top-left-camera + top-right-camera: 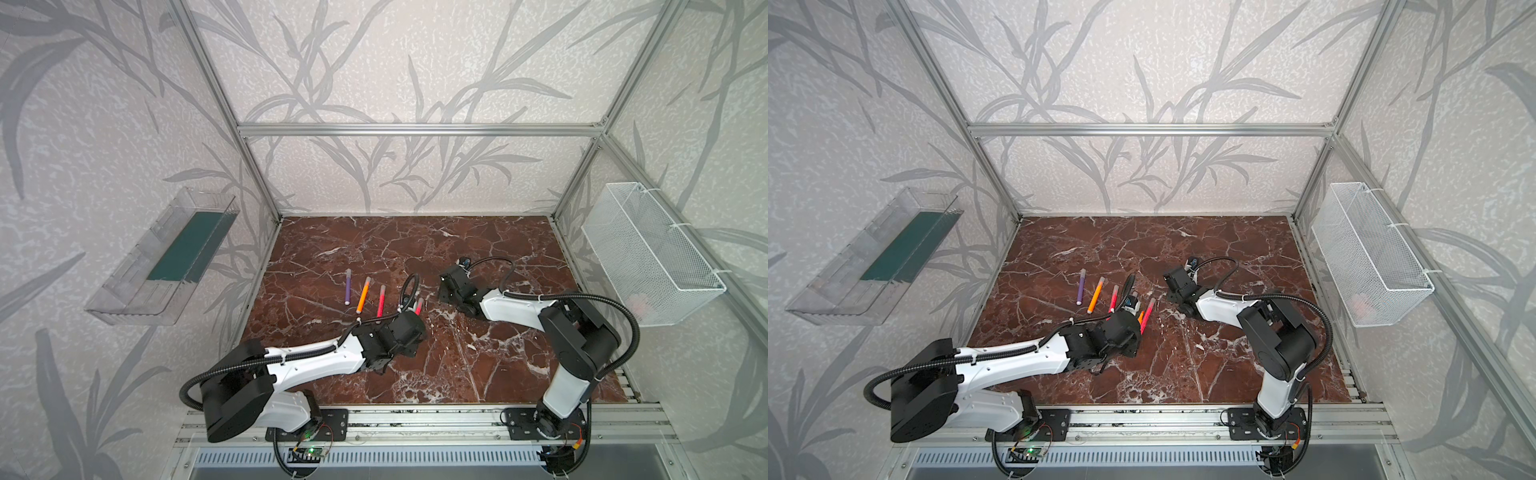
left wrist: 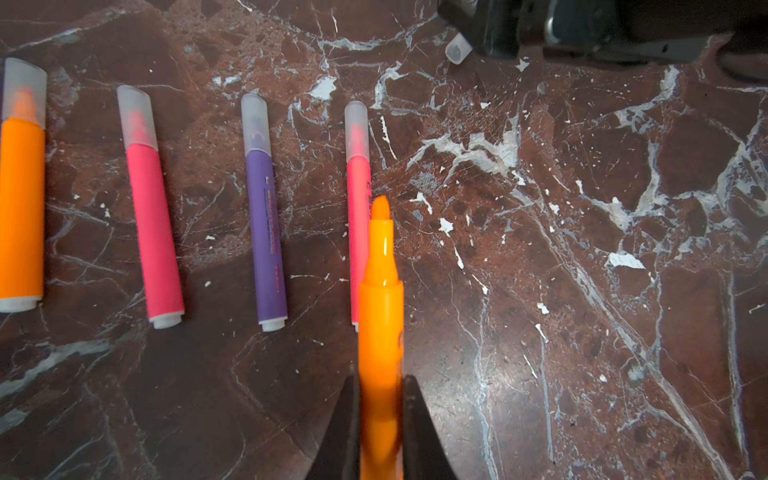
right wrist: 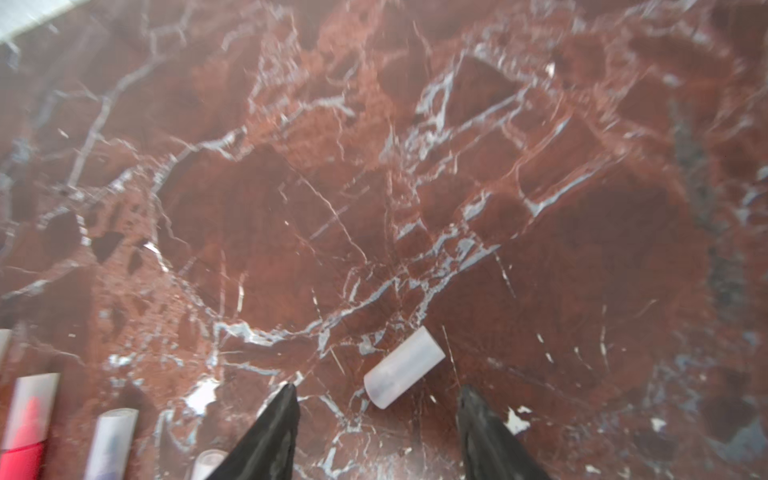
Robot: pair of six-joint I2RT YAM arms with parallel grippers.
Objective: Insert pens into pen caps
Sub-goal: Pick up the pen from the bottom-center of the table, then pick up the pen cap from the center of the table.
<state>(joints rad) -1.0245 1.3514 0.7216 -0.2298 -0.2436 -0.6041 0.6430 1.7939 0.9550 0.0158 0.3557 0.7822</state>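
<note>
My left gripper [image 2: 380, 378] is shut on an uncapped orange pen [image 2: 380, 299], whose bare tip points out ahead of the fingers. Beside it on the table lie several capped pens in a row: orange [image 2: 20, 208], pink [image 2: 151, 224], purple [image 2: 266, 232] and pink [image 2: 356, 183]. Three of them show in a top view, purple [image 1: 347, 286], orange [image 1: 363, 295] and pink [image 1: 380, 301]. My right gripper [image 3: 378, 387] is open and low over the table. A loose translucent pen cap [image 3: 403, 365] lies flat just ahead of its fingertips, touched by neither.
The brown marble table [image 1: 415, 249] is fenced by an aluminium frame. A clear plastic tray [image 1: 162, 257] hangs on the left wall and a white mesh basket [image 1: 652, 253] on the right. The two wrists are close together near the table's middle.
</note>
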